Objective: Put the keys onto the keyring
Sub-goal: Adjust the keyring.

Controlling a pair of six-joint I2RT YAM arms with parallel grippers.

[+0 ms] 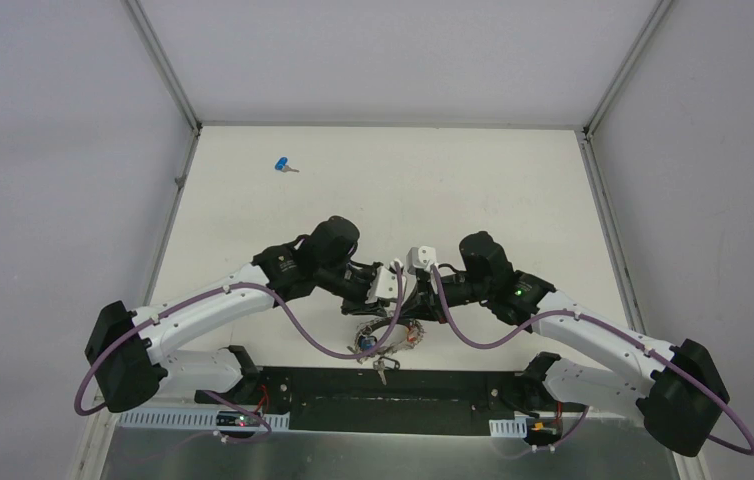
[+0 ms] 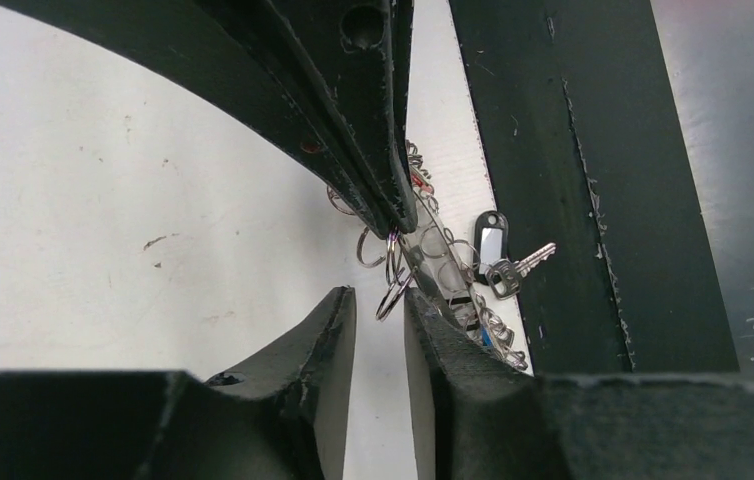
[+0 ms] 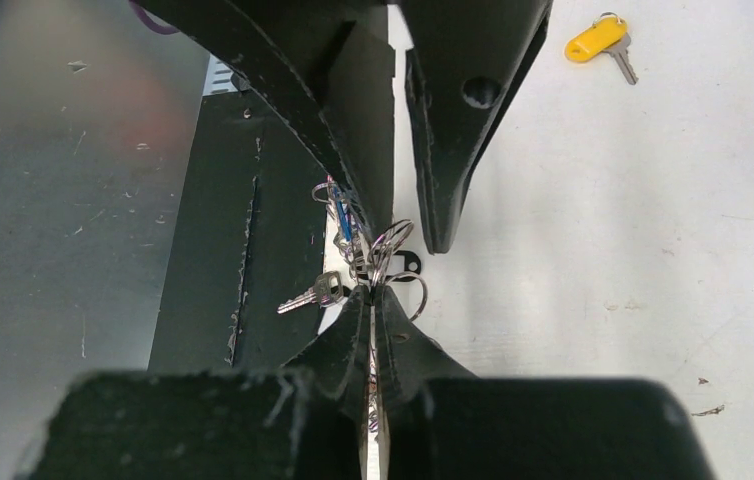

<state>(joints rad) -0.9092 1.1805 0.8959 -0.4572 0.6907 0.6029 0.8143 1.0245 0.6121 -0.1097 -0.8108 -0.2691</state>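
Observation:
The keyring (image 1: 388, 335) hangs low between both arms near the table's front edge, a grey band (image 2: 433, 255) fringed with small silver rings and keys. My right gripper (image 3: 371, 292) is shut on its edge, with loose rings (image 3: 385, 248) just past the tips. My left gripper (image 2: 381, 305) faces it, its jaws a narrow gap apart, and one small ring (image 2: 391, 297) lies at that gap's mouth, unclamped. A yellow-headed key (image 3: 598, 40) lies on the table beyond the left fingers (image 3: 443, 150). A blue-headed key (image 1: 284, 165) lies at the far left.
A silver key (image 2: 518, 268) with a black tag (image 2: 491, 238) dangles from the keyring over the black base plate (image 1: 403, 385). Grey walls and metal rails (image 1: 168, 210) border the white table (image 1: 473, 190).

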